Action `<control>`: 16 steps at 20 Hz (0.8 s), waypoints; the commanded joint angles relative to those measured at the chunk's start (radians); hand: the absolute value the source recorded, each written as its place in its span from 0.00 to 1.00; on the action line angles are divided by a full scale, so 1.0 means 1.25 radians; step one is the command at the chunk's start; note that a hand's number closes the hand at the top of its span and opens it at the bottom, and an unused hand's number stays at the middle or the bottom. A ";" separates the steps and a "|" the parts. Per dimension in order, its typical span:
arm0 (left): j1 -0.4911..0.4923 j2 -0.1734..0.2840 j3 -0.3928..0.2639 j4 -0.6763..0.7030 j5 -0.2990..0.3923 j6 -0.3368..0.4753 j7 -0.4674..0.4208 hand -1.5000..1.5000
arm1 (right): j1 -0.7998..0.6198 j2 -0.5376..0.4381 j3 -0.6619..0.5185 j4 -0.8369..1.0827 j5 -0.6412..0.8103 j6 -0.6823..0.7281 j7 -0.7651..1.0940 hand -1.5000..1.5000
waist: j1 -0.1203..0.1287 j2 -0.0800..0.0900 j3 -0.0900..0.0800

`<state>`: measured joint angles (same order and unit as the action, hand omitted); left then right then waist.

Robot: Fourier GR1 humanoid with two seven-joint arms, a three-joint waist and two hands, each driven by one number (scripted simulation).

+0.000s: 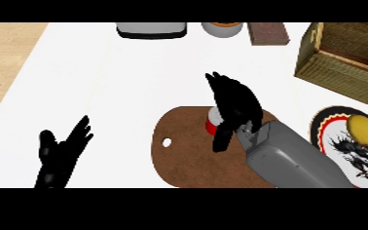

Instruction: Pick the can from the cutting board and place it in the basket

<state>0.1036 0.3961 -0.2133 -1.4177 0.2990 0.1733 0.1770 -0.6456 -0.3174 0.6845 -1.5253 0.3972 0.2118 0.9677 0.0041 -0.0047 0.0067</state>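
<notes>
Fingers straight and spread, the left robot hand [61, 153] rests at about eight o'clock on the white surface [108, 87], holding nothing. At the centre lies the brown cutting board [188, 161]. Over its upper edge the right robot hand [233, 108] reaches in from five o'clock on a grey forearm, fingers extended toward eleven, thumb hanging down beside the can [212, 122]. Only a red and white sliver of the can shows; whether the hand touches it is unclear. The basket [332, 58], cut off, sits at two o'clock; a plate [327, 126] at four.
</notes>
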 commanded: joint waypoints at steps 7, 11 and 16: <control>0.007 -0.013 0.004 0.021 -0.033 -0.001 0.052 0.50 | 0.056 0.021 -0.008 0.031 0.043 0.086 0.017 0.00 | -0.003 0.003 -0.005; 0.028 0.009 0.045 0.028 0.001 -0.066 0.024 0.50 | 0.063 0.065 -0.024 0.083 0.076 0.064 -0.007 0.00 | 0.001 0.004 -0.005; 0.060 -0.044 0.007 -0.041 -0.059 0.003 0.059 0.50 | 0.089 0.086 -0.038 0.078 0.122 0.069 -0.031 0.00 | 0.001 0.003 -0.005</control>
<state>0.1153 0.3670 -0.1785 -1.4329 0.2535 0.1502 0.2038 -0.5684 -0.2291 0.6468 -1.4016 0.5124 0.2835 0.9166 0.0045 -0.0056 0.0090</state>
